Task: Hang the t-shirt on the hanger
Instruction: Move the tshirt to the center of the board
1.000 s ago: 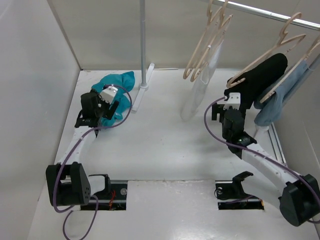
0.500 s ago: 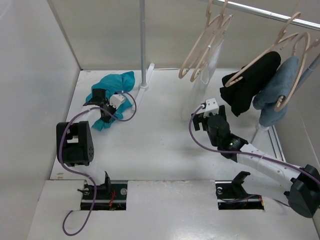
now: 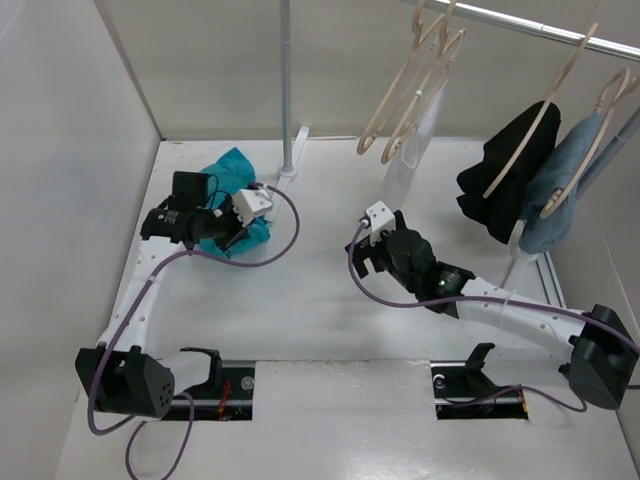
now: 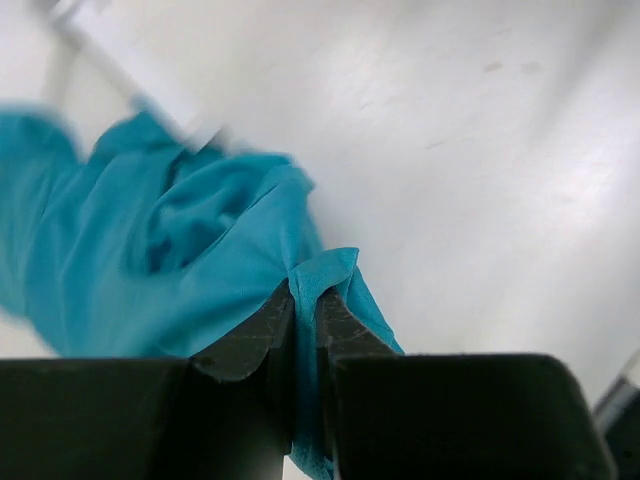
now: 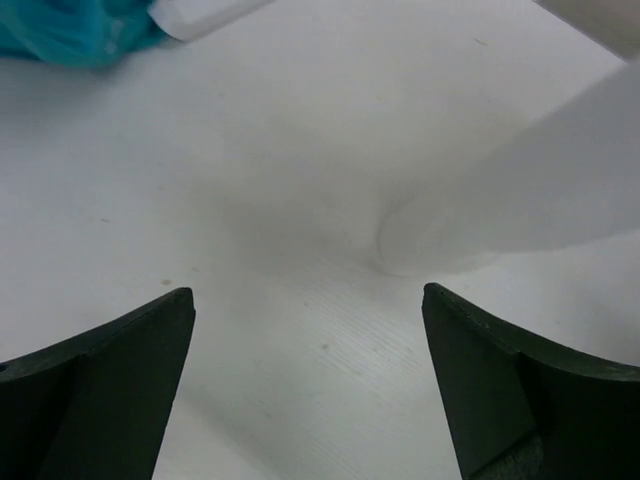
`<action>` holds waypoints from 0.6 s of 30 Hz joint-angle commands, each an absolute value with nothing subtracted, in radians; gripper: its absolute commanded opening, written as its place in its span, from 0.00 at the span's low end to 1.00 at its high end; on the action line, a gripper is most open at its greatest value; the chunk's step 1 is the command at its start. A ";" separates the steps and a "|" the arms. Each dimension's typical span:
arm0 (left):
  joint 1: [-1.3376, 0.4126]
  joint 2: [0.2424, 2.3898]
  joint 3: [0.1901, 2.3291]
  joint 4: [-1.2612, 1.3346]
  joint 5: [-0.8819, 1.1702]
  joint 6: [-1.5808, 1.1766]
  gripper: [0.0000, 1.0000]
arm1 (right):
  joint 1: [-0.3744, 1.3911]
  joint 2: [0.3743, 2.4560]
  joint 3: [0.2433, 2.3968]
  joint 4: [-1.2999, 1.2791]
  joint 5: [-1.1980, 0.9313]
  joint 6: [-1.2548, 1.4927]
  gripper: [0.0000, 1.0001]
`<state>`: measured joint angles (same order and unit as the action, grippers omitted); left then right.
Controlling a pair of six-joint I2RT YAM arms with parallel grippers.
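Bunched tighter than a second ago, the t-shirt [image 3: 232,170] lies crumpled at the far left of the counter [image 3: 300,320], just beside the foot of the upright pole [image 3: 286,80]. The left end effector [image 3: 235,232], spread over it a second ago, is now pressed together on the near edge of the cloth. Its wrist view shows the black fingers [image 4: 250,340] pinching a raised teal fold. The hanger [image 3: 405,95] hangs bare on the rail [image 3: 520,25] at the back, well apart from the shirt. The right end effector [image 3: 362,258] has left the black garment [image 3: 505,190] and moved over the middle of the counter. Its fingers are spread wide and hold nothing. The black garment and the grey-blue garment [image 3: 565,185] now hang more steeply at the right.
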<state>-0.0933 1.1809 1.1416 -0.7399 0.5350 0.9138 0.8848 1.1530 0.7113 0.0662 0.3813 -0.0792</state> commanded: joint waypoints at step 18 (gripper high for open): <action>-0.542 1.025 1.062 -0.755 0.515 0.718 0.57 | 0.808 1.472 0.958 -0.037 0.104 0.174 1.00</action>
